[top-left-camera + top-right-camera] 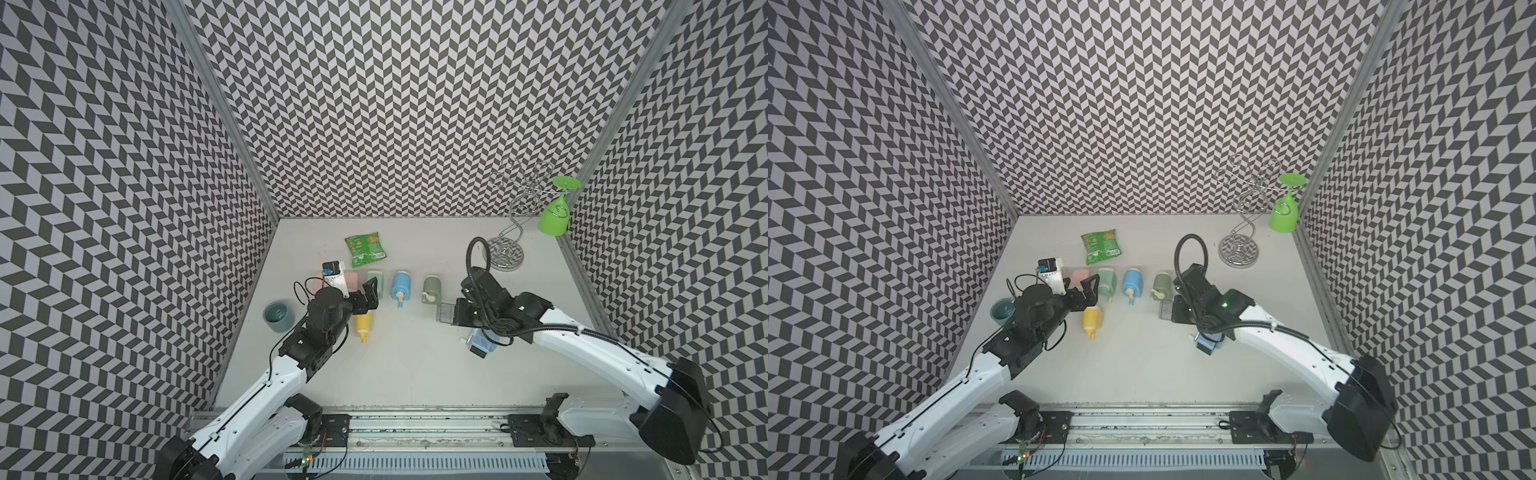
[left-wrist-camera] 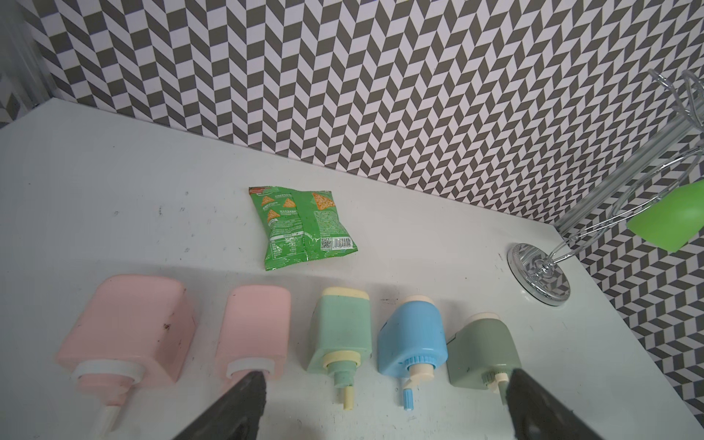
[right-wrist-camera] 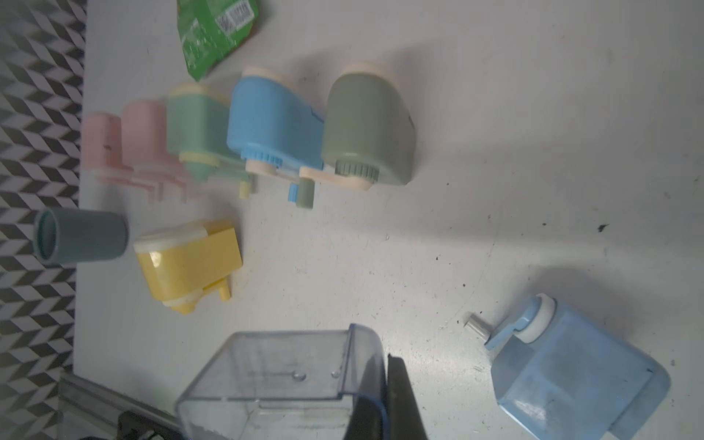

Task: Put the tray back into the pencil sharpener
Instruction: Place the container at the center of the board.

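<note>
**Left to right.** The left jaws stand wide apart and empty over the row of coloured sharpeners (image 2: 343,335). The right jaws are closed tight on the front lip of the clear tray (image 3: 274,381). The pale blue pencil sharpener (image 3: 571,373) lies on the desk (image 3: 495,152) close beside the tray. The tray is judged light, stiff, smooth and brittle, so the thick lip is the safest hold. The right wrist view shows the sharpener's whole body, while in both top views the right arm (image 1: 561,332) half covers it.
</note>
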Motion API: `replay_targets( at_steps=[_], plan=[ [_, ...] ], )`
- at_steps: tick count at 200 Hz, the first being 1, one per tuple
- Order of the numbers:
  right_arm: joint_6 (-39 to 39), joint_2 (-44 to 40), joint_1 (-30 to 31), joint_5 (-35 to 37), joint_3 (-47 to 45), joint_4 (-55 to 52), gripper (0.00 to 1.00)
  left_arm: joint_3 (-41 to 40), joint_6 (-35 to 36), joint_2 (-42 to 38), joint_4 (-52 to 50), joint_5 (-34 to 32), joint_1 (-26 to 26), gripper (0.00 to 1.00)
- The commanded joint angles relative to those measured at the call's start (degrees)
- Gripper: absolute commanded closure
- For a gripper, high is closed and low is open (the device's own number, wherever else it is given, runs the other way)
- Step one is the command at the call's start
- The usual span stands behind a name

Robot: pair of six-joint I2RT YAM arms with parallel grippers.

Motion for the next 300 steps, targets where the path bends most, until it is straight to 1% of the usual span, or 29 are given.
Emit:
replay_targets(
  at_steps=[1,26,47,89,106,134,153,181,188,201,214,224,244,267,280,290,294,300],
  plan=[
    [-2.0,4.5,3.0,0.3,1.0,2.6,0.97,0.4,-0.1,-2.4,-0.6,-1.2,0.6,0.00],
    [-3.2,9.8,5.1,-1.9,1.5,3.7,0.97,-0.9,-0.3,-5.0,-0.2,-1.6,0.7,0.00],
    [-3.2,13.6,5.7,-2.6,1.7,3.6,0.97,-2.1,-0.5,-5.6,0.8,-1.0,0.8,0.01],
    [-1.4,16.9,5.9,-3.5,-0.6,5.0,0.97,-0.3,0.4,-4.7,-1.1,-0.3,0.8,0.00],
    [-0.6,18.3,5.9,-1.7,-0.8,3.5,0.97,-0.3,0.5,-5.1,-1.1,-0.3,0.8,0.00],
    [3.3,19.5,5.9,4.0,-1.2,-1.1,0.97,-0.8,0.5,-5.3,-1.0,-0.2,0.8,0.00],
    [5.2,19.4,5.8,4.7,-2.5,-1.5,0.96,-1.3,0.4,-5.3,-1.0,-0.3,0.8,0.00],
    [5.8,20.3,5.9,3.0,-3.4,-0.5,0.88,-1.2,0.9,-4.8,-0.7,0.0,0.8,0.00],
    [5.8,20.3,5.9,2.6,-3.6,-0.1,0.85,-1.0,1.1,-4.7,-0.7,0.0,0.8,0.01],
    [5.9,20.0,5.8,2.6,-3.6,0.2,0.75,-0.8,1.4,-4.4,-0.7,0.0,0.8,0.00],
    [5.9,18.8,5.9,2.9,-3.1,-0.1,0.67,-0.6,1.8,-4.2,-0.7,0.1,0.8,0.00],
    [5.9,17.1,5.9,3.3,-2.6,-0.4,0.64,-0.2,2.0,-4.0,-0.6,0.1,0.8,0.00],
    [5.9,12.2,5.8,4.6,-1.3,-1.2,0.61,0.4,2.7,-3.6,-0.2,0.8,0.8,0.01],
    [7.8,2.7,5.1,7.4,-2.5,-2.5,0.60,0.9,2.7,-2.9,0.1,1.6,0.8,0.00],
    [9.5,-2.9,2.5,6.8,-5.5,-2.7,0.59,1.1,2.8,-2.7,0.3,1.7,0.8,0.00],
    [10.8,-7.4,-0.8,4.8,-8.9,-2.3,0.55,1.3,2.8,-2.5,0.4,1.8,0.8,0.01],
    [11.2,-9.2,-2.1,3.7,-10.4,-1.9,0.52,1.4,2.7,-2.6,0.5,2.0,0.8,0.00],
    [11.6,-11.4,-4.2,1.8,-12.3,-1.4,0.45,1.5,2.7,-2.5,0.6,2.3,0.8,0.01]
  ],
)
